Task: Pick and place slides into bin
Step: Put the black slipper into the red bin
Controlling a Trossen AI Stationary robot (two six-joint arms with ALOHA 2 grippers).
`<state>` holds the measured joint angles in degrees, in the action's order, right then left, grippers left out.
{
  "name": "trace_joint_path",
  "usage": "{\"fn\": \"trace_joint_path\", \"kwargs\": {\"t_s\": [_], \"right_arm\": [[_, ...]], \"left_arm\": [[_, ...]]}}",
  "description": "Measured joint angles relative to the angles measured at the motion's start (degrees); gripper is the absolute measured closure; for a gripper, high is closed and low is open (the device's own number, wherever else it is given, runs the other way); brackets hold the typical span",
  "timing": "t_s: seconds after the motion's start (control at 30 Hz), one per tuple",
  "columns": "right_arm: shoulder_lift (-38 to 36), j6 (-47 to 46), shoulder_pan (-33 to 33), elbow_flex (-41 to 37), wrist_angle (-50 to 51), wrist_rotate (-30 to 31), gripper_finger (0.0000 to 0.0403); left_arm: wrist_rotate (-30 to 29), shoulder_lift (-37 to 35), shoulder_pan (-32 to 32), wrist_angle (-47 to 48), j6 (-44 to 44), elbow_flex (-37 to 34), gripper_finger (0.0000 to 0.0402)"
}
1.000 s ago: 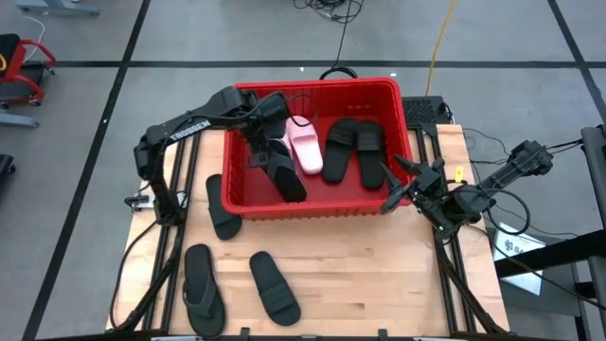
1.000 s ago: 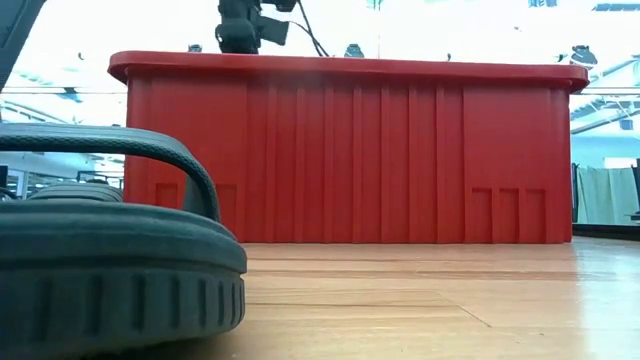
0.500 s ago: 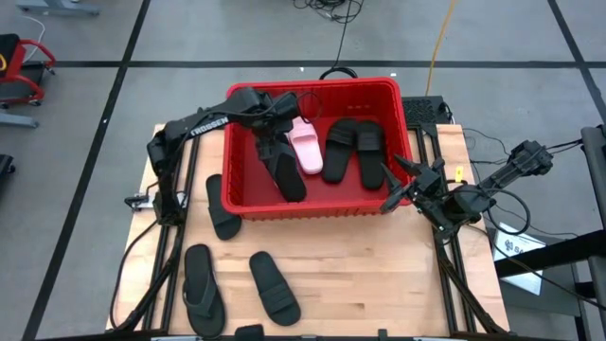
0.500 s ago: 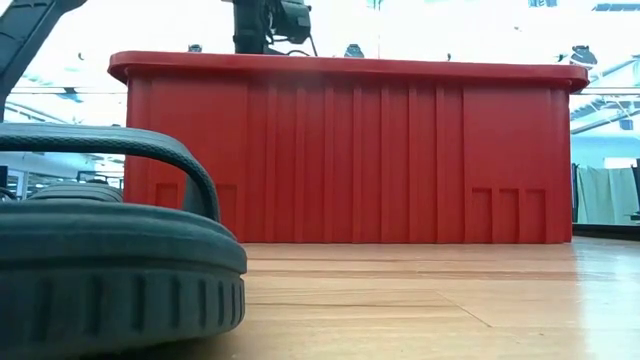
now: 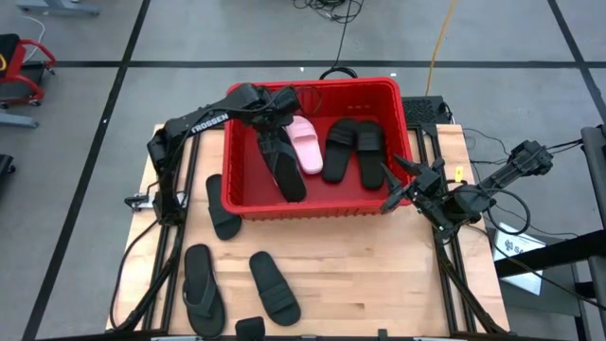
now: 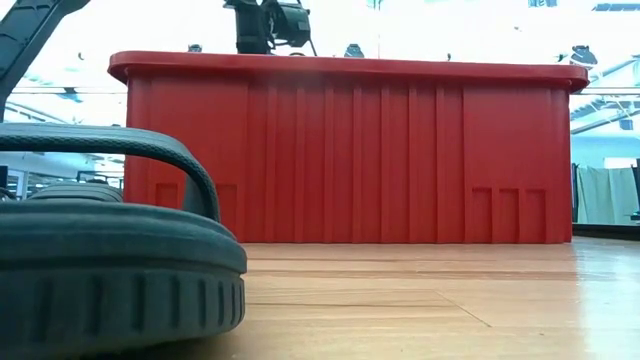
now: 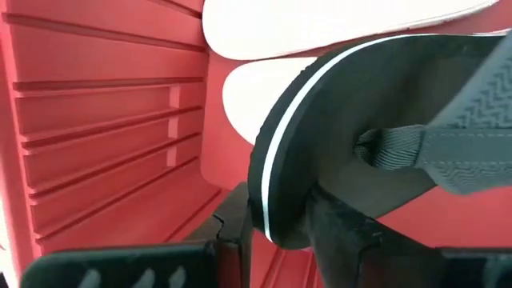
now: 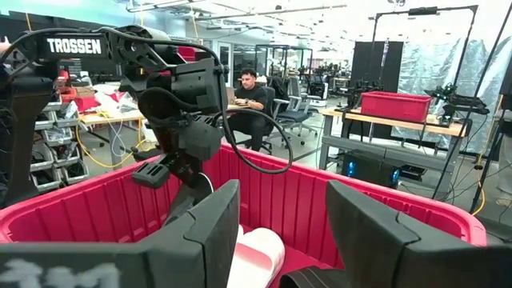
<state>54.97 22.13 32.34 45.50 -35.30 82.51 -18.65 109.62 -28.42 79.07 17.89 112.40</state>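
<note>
Your left tool (image 5: 272,118) reaches into the back left part of the red bin (image 5: 312,206), right over a black flip-flop (image 5: 281,163) that slants down into the bin, its toe end raised at the fingers. In the left wrist view that flip-flop's toe end sits against one dark finger (image 7: 352,240), with its strap close by, but you cannot tell from the pictures whether the tool is clamped on it or spread apart.

Just beside the flip-flop lies a pale pink slide (image 5: 305,145), and farther toward the right wall a pair of black slides (image 5: 352,150) rest side by side. All four are inside the bin.

Your right tool (image 5: 390,186) hangs at the bin's right wall, near the front corner, its two fingers (image 8: 210,224) spread wide with nothing between them.

Three black sandals are on the counter (image 5: 379,275) outside the bin: one (image 5: 222,206) touching the bin's left front corner, a thong flip-flop (image 5: 203,286) near the front left edge, and a wide-strap slide (image 5: 275,287) just beside it. In the low view, one sandal (image 6: 110,260) fills the near foreground in front of the bin wall (image 6: 350,150).

A person (image 8: 254,100) sits at a desk in the room beyond.
</note>
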Motion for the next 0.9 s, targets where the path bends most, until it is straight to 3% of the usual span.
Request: {"fn": "trace_joint_path", "kwargs": {"t_s": [0.47, 0.73, 0.9], "right_arm": [[0.0, 0.0, 0.0, 0.0, 0.0, 0.0, 0.0227], [0.0, 0.0, 0.0, 0.0, 0.0, 0.0, 0.0227], [0.0, 0.0, 0.0, 0.0, 0.0, 0.0, 0.0227]], "left_arm": [[-4.9, 0.0, 0.0, -4.5, -0.3, 0.0, 0.0240], [-4.8, -0.1, 0.0, -6.7, -0.2, 0.0, 0.0236], [-2.1, -0.1, 0.3, -4.2, -5.4, 0.1, 0.0240]]}}
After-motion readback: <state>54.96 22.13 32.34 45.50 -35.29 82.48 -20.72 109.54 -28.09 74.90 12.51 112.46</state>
